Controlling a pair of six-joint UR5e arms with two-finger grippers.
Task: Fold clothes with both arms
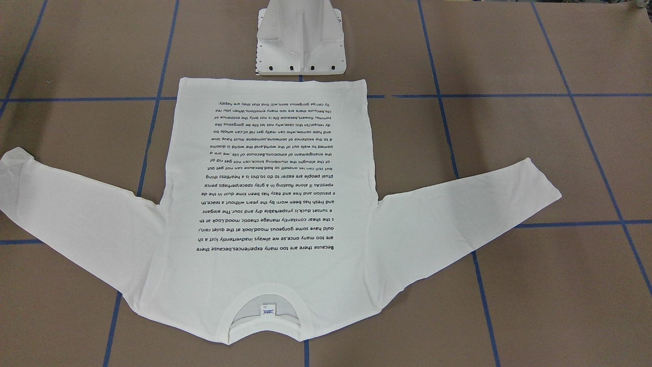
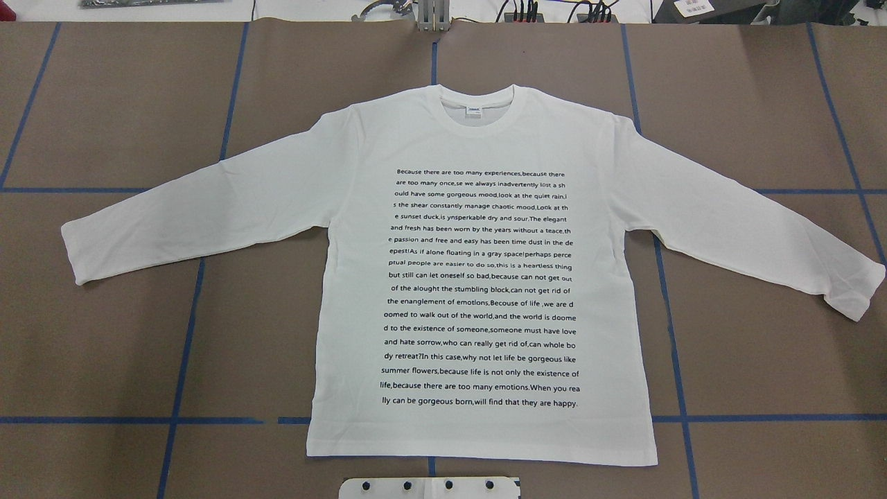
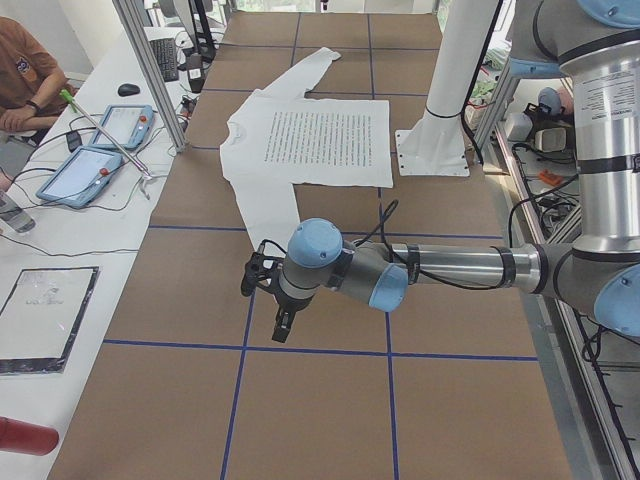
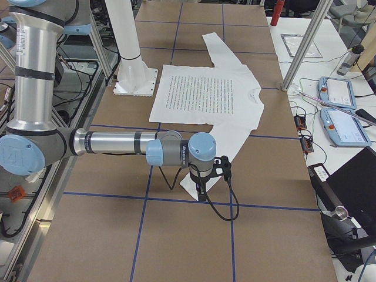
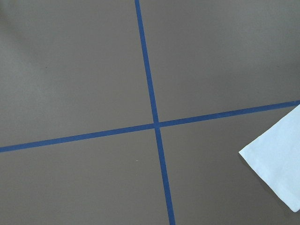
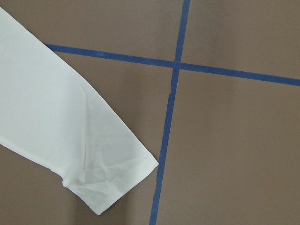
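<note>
white t-shirt [image 2: 478, 277] flat on bench [image 2: 104, 346], text side up, sleeves spread. left claw [image 3: 283, 322] above bench near one cuff, right claw [image 4: 201, 191] above other cuff. both are released.

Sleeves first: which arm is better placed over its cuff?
Right, probably: its wrist camera looks straight at the right cuff; the left wrist camera catches only a corner of the left cuff.

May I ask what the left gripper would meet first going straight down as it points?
Most likely the bare brown table near the blue tape cross, beside the sleeve cuff; depth is uncertain.
</note>
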